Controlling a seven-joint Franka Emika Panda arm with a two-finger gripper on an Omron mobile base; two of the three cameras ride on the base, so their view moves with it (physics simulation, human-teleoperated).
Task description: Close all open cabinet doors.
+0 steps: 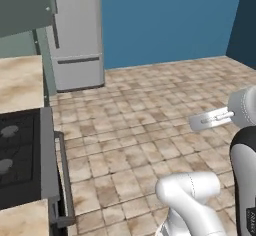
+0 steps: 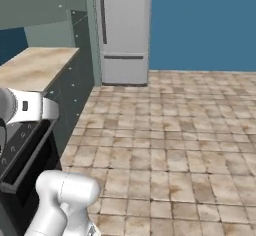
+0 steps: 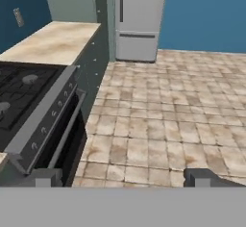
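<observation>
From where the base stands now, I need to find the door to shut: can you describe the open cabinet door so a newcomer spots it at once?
Start at the tall grey fridge against the blue wall. Just beside it, above the marbled counter next to the black stove, a large flat grey-green cabinet door juts out overhead. Unlike the short drawer fronts below the counter, it hangs high and carries one small silver knob near its lower corner.

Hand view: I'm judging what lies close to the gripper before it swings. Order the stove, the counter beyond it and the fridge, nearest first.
From the gripper:
1. Stove, close on the left.
2. Counter, farther back, left.
3. Fridge, farthest, by the blue wall.
</observation>
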